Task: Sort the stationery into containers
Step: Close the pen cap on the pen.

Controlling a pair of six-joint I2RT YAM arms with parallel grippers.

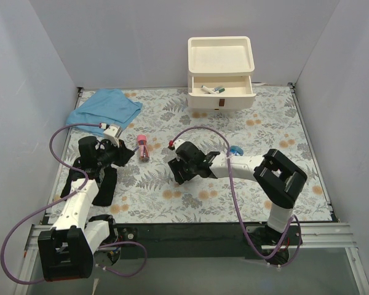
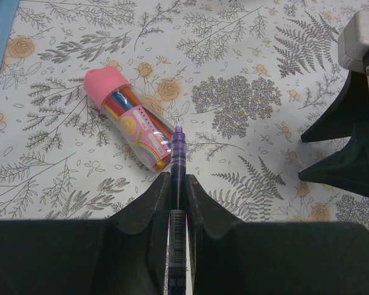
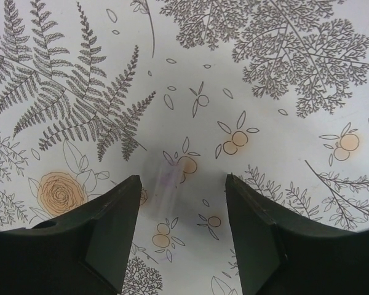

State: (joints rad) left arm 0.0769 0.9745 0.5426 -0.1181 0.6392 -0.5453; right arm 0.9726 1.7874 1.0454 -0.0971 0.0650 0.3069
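My left gripper [image 2: 178, 181] is shut on a thin purple pen [image 2: 177, 153] whose tip points out past the fingertips. Just beyond the tip, a pink tube [image 2: 132, 126] lies on its side on the floral table; the top view shows the pink tube [image 1: 142, 147] beside the left gripper [image 1: 124, 153]. My right gripper [image 3: 182, 178] hangs open close above the table at mid-table [image 1: 175, 167]. A faint purplish blur [image 3: 166, 178] sits between its jaws, and I cannot tell what it is. The cream containers [image 1: 221, 98] stand at the back, the top drawer open with pens [image 1: 212, 90] inside.
A light-blue cloth [image 1: 104, 107] lies at the back left. A small blue item [image 1: 235, 149] sits beside the right forearm. The drawer unit's shallow top tray [image 1: 220, 43] holds nothing I can see. The right arm's dark fingers [image 2: 347, 141] show at the right of the left wrist view.
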